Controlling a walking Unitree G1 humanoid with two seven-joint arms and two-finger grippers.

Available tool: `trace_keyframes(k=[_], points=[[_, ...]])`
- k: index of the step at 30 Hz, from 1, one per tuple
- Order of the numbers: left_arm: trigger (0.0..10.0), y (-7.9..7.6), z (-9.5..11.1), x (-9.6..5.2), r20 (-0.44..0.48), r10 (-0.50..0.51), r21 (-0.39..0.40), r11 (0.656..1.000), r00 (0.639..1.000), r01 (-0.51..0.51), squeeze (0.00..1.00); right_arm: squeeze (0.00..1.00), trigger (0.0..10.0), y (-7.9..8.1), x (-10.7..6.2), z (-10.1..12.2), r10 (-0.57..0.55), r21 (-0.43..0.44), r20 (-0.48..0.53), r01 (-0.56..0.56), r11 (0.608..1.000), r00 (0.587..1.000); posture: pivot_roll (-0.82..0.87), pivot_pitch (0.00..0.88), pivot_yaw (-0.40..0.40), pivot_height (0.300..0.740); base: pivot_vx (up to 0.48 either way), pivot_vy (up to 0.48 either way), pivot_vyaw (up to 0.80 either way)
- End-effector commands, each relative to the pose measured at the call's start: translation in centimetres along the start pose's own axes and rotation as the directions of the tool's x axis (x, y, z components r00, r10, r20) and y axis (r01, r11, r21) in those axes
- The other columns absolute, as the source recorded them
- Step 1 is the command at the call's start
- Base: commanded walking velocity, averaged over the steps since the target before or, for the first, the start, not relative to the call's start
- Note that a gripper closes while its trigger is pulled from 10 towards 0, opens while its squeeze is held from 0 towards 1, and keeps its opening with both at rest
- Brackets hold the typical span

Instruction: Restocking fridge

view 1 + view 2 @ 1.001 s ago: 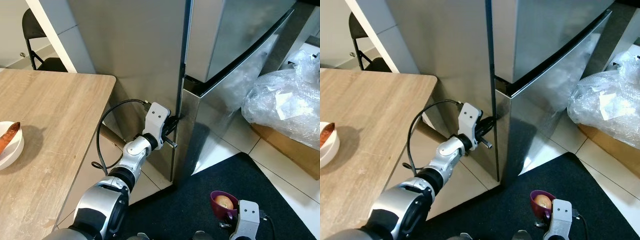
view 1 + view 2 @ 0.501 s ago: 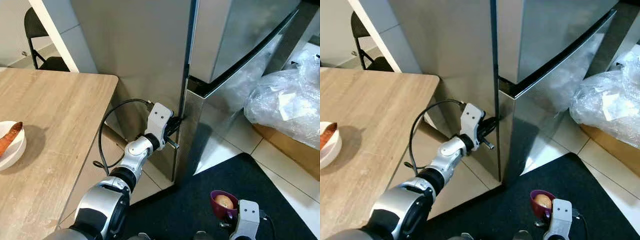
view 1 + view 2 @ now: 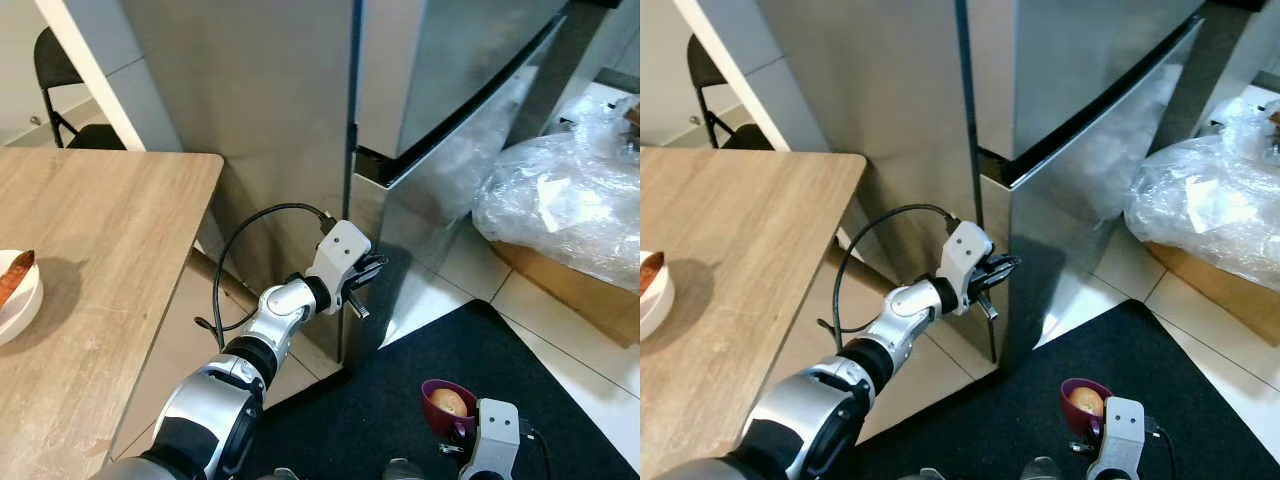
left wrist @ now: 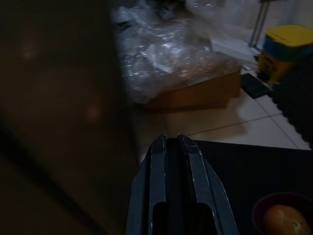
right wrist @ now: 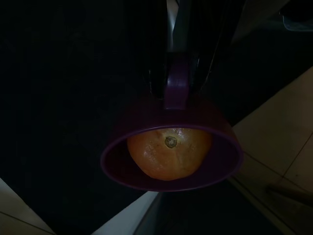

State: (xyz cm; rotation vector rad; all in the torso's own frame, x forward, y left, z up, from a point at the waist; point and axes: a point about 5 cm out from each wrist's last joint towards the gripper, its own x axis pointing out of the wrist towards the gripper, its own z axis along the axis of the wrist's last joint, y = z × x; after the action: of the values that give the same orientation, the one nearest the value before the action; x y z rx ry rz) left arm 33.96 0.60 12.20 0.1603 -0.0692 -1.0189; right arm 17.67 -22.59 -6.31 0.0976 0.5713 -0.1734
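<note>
My left tool [image 3: 368, 272] is up by the edge of the lower fridge door [image 3: 440, 190], right at the corner where the door meets the fridge's side. Its two black fingers [image 4: 190, 166] are pressed together with nothing between them. My right tool [image 5: 178, 73] is down low over the dark mat [image 3: 400, 390]. It is pinched on the handle of a small purple cup [image 3: 446, 406], and a tomato [image 5: 168, 152] sits inside the cup. I think the cup and fruit are light, but the tomato is round and could roll out if I tip the cup, so I want to keep it level. The handle is thin, so the cup could swing in my grip. The fridge door looks big, hard and shiny, and I guess it is heavy and held by a sticky seal. Smooth metal is slippery, so I would hook a finger behind the door's side edge and pull slowly. On the wooden counter [image 3: 100, 260] there is a white bowl [image 3: 18, 300] with food in it. A big plastic bag [image 3: 560, 210] lies on the floor beside the fridge.
</note>
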Motion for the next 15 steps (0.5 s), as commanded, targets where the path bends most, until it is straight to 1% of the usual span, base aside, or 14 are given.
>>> trace_keyframes(k=[1, 3, 4, 6, 8, 9, 10, 11, 12, 13, 15], points=[[10.0, -4.9, 0.8, 3.0, 0.076, -0.114, -0.072, 0.990, 0.991, 0.120, 0.00, 0.00, 10.0, 0.1, -0.3, -0.5, -0.005, 0.010, -0.002, 0.005, 1.000, 1.000, -0.24, 0.214, 0.114, 0.740, 0.000, 0.000, 0.00], [10.0, -5.0, 0.8, 3.0, 0.077, -0.117, -0.072, 0.990, 0.990, 0.122, 0.00, 0.00, 10.0, 0.1, -0.3, -0.5, -0.005, 0.010, -0.002, 0.005, 1.000, 1.000, -0.24, 0.215, 0.115, 0.740, 0.000, 0.000, 0.00], [10.0, -5.2, 0.5, 2.8, 0.064, -0.138, -0.068, 0.988, 0.988, 0.142, 0.00, 0.00, 10.0, 0.0, -0.4, -0.6, -0.006, 0.010, -0.003, 0.006, 1.000, 1.000, -0.24, 0.216, 0.117, 0.740, 0.000, 0.000, 0.00], [10.0, -5.2, -0.3, 2.5, 0.010, -0.158, -0.052, 0.986, 0.987, 0.158, 0.00, 0.00, 10.0, 0.0, -0.4, -0.6, -0.008, 0.010, -0.005, 0.008, 1.000, 1.000, -0.24, 0.215, 0.116, 0.740, 0.000, 0.000, 0.00], [10.0, -5.2, -1.3, 1.9, -0.058, -0.167, -0.009, 0.986, 0.984, 0.167, 0.00, 0.00, 10.0, 0.0, -0.5, -0.7, -0.008, 0.010, -0.007, 0.008, 1.000, 1.000, -0.24, 0.214, 0.116, 0.740, 0.000, 0.000, 0.00], [10.0, -4.9, -2.0, 1.5, -0.103, -0.147, 0.015, 0.989, 0.984, 0.149, 0.00, 0.00, 10.0, 0.0, -0.5, -0.7, -0.007, 0.009, -0.009, 0.008, 1.000, 1.000, -0.24, 0.213, 0.115, 0.740, 0.000, 0.000, 0.00], [10.0, -4.9, -2.0, 1.5, -0.103, -0.147, 0.015, 0.989, 0.984, 0.149, 0.00, 0.00, 10.0, 0.0, -0.5, -0.7, -0.007, 0.009, -0.009, 0.008, 1.000, 1.000, -0.24, 0.213, 0.115, 0.740, 0.000, 0.000, 0.00], [10.0, -4.7, -2.5, 1.1, -0.133, -0.130, 0.032, 0.990, 0.983, 0.136, 0.00, 0.00, 10.0, 0.0, -0.5, -0.7, -0.007, 0.009, -0.010, 0.007, 1.000, 1.000, -0.24, 0.213, 0.115, 0.740, 0.000, 0.000, 0.00], [10.0, -3.6, -3.2, 0.3, -0.167, -0.047, 0.021, 0.998, 0.985, 0.051, 0.00, 0.00, 10.0, 0.0, -0.5, -0.7, -0.006, 0.007, -0.010, 0.006, 1.000, 1.000, -0.24, 0.210, 0.108, 0.740, 0.000, 0.000, 0.00], [10.0, -2.6, -3.7, -0.4, -0.184, 0.021, 0.010, 1.000, 0.983, -0.020, 0.00, 0.00, 10.0, 0.0, -0.5, -0.7, -0.004, 0.005, -0.010, 0.004, 1.000, 1.000, -0.24, 0.209, 0.104, 0.740, 0.000, 0.000, 0.00], [10.0, -1.3, -4.2, -1.5, -0.197, 0.119, -0.009, 0.992, 0.973, -0.123, 0.00, 0.00, 10.0, -0.1, -0.5, -0.6, 0.000, -0.002, -0.010, 0.000, 1.000, 1.000, -0.24, 0.206, 0.088, 0.740, 0.000, 0.000, 0.00]])
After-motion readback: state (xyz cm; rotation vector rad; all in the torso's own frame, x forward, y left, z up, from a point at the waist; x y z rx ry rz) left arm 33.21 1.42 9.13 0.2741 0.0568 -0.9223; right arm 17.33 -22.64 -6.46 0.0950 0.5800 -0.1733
